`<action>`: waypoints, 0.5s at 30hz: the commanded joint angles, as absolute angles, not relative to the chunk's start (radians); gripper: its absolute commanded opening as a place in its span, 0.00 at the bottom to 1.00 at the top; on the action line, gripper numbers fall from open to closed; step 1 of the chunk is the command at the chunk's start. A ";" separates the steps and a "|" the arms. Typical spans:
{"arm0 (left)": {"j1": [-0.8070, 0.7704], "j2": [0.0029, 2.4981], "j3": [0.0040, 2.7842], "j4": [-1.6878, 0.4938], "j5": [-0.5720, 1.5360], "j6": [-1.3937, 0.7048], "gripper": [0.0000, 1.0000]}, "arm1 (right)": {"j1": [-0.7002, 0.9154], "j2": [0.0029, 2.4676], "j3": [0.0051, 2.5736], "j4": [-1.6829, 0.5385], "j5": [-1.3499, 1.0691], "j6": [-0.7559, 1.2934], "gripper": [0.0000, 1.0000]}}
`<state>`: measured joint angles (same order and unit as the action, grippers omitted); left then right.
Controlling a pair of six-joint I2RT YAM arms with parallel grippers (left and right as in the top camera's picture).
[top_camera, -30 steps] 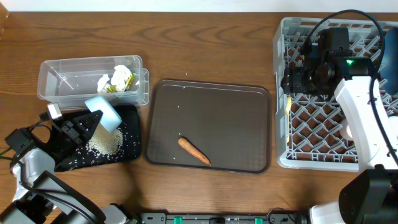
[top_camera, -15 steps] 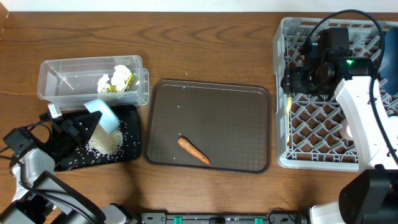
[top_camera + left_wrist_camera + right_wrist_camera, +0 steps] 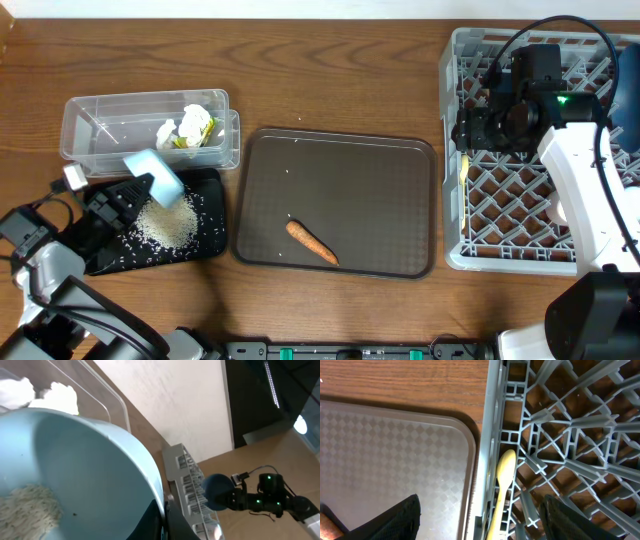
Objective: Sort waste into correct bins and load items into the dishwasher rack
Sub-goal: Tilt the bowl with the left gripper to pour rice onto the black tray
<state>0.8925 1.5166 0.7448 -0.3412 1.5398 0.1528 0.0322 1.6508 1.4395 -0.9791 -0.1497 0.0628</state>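
The left gripper point(image 3: 138, 188) is clenched on the rim of the light blue bowl point(image 3: 154, 173), tipping it over the black tray point(image 3: 212, 182) so the rice point(image 3: 166, 230) spills there; some grains cling inside the bowl, so the pour looks unfinished. The tissue point(image 3: 168, 131) and wrapper point(image 3: 186, 140) lie in the clear tub point(image 3: 105, 128), kept apart from food scraps. 1 carrot point(image 3: 312, 242) waits on the brown serving tray point(image 3: 350, 180). The right gripper point(image 3: 465, 132) hangs spread and empty above the spoon point(image 3: 504, 472) lying in the rack point(image 3: 510, 200)
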 commanded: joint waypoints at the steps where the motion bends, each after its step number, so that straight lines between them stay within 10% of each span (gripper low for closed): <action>1: 0.913 1.502 0.744 -0.319 1.571 0.143 0.06 | 0.041 1.644 1.452 -0.981 -0.158 0.047 0.76; 15: 0.931 1.502 0.744 -0.223 1.568 -0.148 0.06 | 0.041 1.644 1.452 -0.981 -0.158 0.047 0.76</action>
<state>0.9257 1.5166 0.7444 -0.2504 1.5436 -0.0067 0.0322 1.6508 1.4395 -0.9791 -0.1501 0.0628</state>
